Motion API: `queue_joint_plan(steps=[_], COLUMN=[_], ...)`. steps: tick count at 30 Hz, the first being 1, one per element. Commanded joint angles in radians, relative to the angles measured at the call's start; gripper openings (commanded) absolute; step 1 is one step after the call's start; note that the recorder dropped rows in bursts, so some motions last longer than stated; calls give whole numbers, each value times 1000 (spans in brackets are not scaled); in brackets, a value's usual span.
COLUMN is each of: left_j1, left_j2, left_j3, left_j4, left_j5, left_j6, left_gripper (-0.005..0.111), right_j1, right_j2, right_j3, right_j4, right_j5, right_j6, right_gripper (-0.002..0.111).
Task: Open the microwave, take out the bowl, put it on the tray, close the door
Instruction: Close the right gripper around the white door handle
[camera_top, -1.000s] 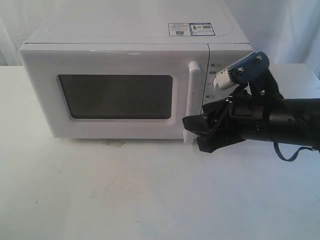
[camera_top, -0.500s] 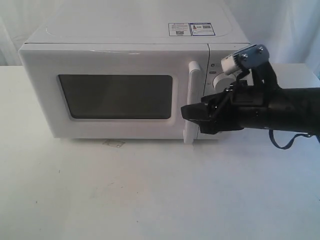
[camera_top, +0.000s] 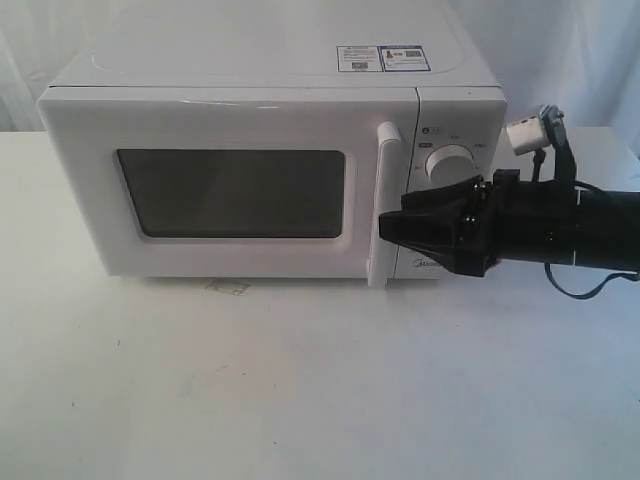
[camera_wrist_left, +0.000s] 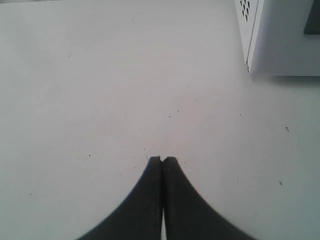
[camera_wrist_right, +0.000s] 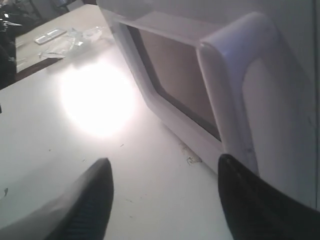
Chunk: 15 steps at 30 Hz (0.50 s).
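Observation:
The white microwave (camera_top: 250, 60) stands at the back of the table with its door (camera_top: 82, 190) closed, so the bowl is hidden. My right gripper (camera_top: 384, 228) reaches in from the right and is level with the lower part of the tall white handle (camera_top: 388, 190). In the right wrist view this gripper (camera_wrist_right: 162, 167) is open, with one finger (camera_wrist_right: 250, 200) close beside the handle (camera_wrist_right: 235, 95) and the other out over the table. My left gripper (camera_wrist_left: 162, 159) is shut on nothing above bare table, near a corner of the microwave (camera_wrist_left: 280, 40).
The upper knob (camera_top: 450, 160) shows just above my right arm. A sticker scrap (camera_top: 228, 287) lies on the white table (camera_top: 300, 380) below the door. Clear plastic items (camera_wrist_right: 65, 42) sit far off at the table's edge. No tray is in view.
My right gripper has stayed level with the handle's lower part. The wrist has rolled and drawn slightly to the right. The door has stayed closed.

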Motion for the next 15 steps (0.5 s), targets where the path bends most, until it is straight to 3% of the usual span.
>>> queue_joint_plan(steps=[1,15], left_j1=[3,3], left_j2=[-4,-4], left_j3=[5,5], left_j4=[-8,-8], left_j5=[2,2], left_j6=[-5,-5], left_gripper=[0,0], right_j1=[-11,-9], right_j2=[30,68], right_j3=[-27,-31], right_j4=[-26,-37], right_j5=[59,-81], right_j6=[-27,-27], right_gripper=[57,56])
